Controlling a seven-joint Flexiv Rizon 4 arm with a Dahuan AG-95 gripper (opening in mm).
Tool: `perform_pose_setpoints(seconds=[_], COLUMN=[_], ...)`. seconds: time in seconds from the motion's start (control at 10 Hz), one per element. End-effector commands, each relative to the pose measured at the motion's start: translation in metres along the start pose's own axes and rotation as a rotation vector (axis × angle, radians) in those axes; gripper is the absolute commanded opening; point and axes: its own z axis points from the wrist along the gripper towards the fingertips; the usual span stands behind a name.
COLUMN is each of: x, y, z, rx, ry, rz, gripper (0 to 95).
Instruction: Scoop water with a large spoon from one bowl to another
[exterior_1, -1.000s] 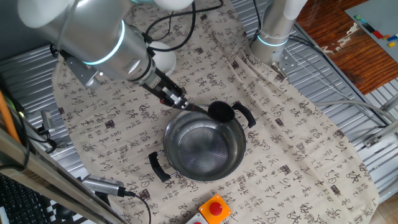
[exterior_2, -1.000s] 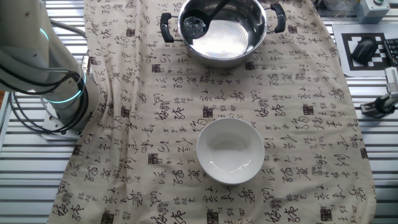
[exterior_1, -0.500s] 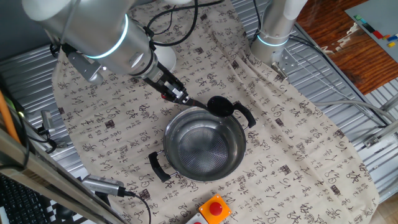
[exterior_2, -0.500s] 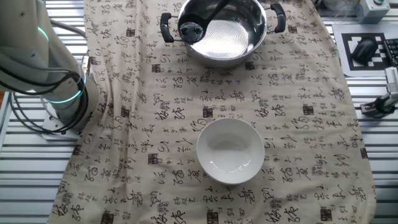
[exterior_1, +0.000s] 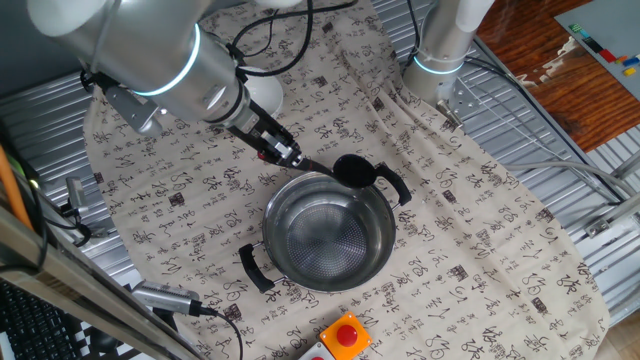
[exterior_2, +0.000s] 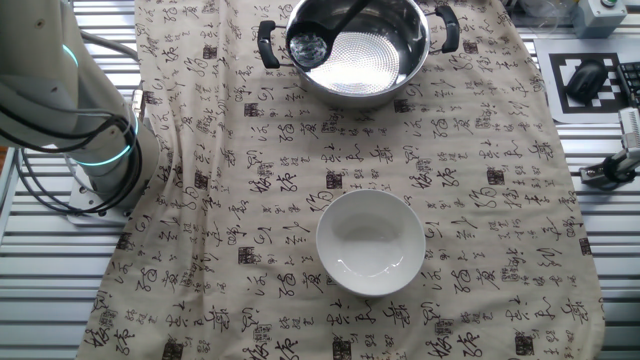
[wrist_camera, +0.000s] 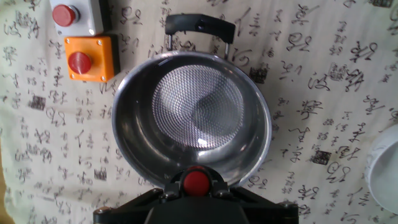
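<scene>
The black ladle (exterior_1: 350, 170) hangs with its scoop over the far rim of the steel pot (exterior_1: 290, 235), beside a black loop handle. In the other fixed view the scoop (exterior_2: 307, 48) sits at the pot's (exterior_2: 385, 50) left inner side with a glint of water in it. My gripper (exterior_1: 280, 153) is shut on the ladle's handle. In the hand view its red tip (wrist_camera: 196, 182) shows between my fingers (wrist_camera: 143, 202), above the pot (wrist_camera: 134, 124). The white bowl (exterior_2: 370, 243) stands apart on the cloth, and its rim shows at the right edge of the hand view (wrist_camera: 382, 168).
An orange box with a red button (wrist_camera: 90, 57) and a white one (wrist_camera: 74, 14) lie near the pot. A second arm's base (exterior_2: 95, 150) stands at the cloth's edge. Ribbed metal tabletop surrounds the patterned cloth (exterior_2: 470, 180).
The ladle's scoop rose a little and shifted toward the pot's rim one second ago. In the last half second it has hardly moved.
</scene>
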Motion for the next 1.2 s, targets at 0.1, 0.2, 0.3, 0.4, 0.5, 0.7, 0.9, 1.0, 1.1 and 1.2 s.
perform_pose_setpoints(seconds=[0.1,0.2,0.3,0.4,0.5,0.7,0.9,1.0,1.1,1.2], x=[0.0000,0.0000,0.0000,0.0000,0.0000,0.0000,0.0000,0.0000,0.0000,0.0000], y=[0.0003,0.0003,0.0003,0.0003,0.0003,0.0003,0.0003,0.0003,0.0003,0.0003], z=[0.0003,0.0003,0.0003,0.0003,0.0003,0.0003,0.0003,0.0003,0.0003,0.0003], rx=[-0.003,-0.007,-0.004,-0.003,-0.004,-0.002,0.001,0.006,0.011,0.018], ry=[-0.005,-0.010,-0.017,-0.019,-0.020,-0.025,-0.029,-0.028,-0.027,-0.029], rz=[0.016,0.024,0.040,0.050,0.064,0.088,0.108,0.120,0.125,0.122], gripper=[0.0,0.0,0.0,0.0,0.0,0.0,0.0,0.0,0.0,0.0])
